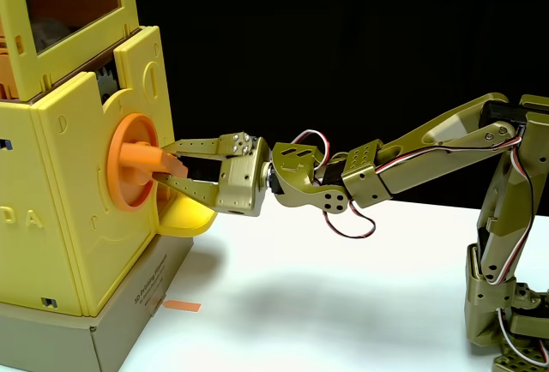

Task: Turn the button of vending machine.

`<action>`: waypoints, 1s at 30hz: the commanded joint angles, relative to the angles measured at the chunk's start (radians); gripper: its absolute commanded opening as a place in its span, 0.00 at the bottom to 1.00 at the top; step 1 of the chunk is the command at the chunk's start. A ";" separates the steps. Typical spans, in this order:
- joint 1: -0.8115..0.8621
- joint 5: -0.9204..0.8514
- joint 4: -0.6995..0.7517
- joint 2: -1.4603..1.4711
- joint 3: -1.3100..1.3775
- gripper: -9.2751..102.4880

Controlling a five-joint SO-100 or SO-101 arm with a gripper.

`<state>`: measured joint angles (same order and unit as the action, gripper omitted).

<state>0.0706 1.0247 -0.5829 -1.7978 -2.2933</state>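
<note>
The vending machine (73, 183) is a tall yellow plastic box at the left of the fixed view, with an orange-tinted clear window at the top. Its button (137, 159) is a large orange round knob on the front face, with a thick bar sticking out toward the right. My olive-green gripper (170, 166) reaches in horizontally from the right. Its two fingers lie above and below the bar's end and are closed against it.
A yellow-orange tray lip (184, 218) juts out below the knob, just under the lower finger. The machine stands on a grey cardboard box (129, 321) on a white table (343, 303). An orange tape strip (181, 306) lies near the box. The arm's base (506, 321) is at far right.
</note>
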 commanded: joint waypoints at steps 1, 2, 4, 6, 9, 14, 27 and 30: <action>0.012 0.330 0.017 -0.069 -0.006 0.08; 0.012 0.403 0.023 -0.075 -0.008 0.08; 0.011 0.565 0.029 -0.083 -0.009 0.08; 0.012 0.692 0.018 -0.094 -0.014 0.08; 0.023 0.727 0.017 -0.110 -0.012 0.08; 0.002 0.769 0.029 -0.120 -0.021 0.08; -0.060 0.765 0.051 -0.163 -0.054 0.27; -0.069 0.752 0.041 -0.210 -0.091 0.27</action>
<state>0.0153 1.7871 -0.5277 -1.9420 -2.3685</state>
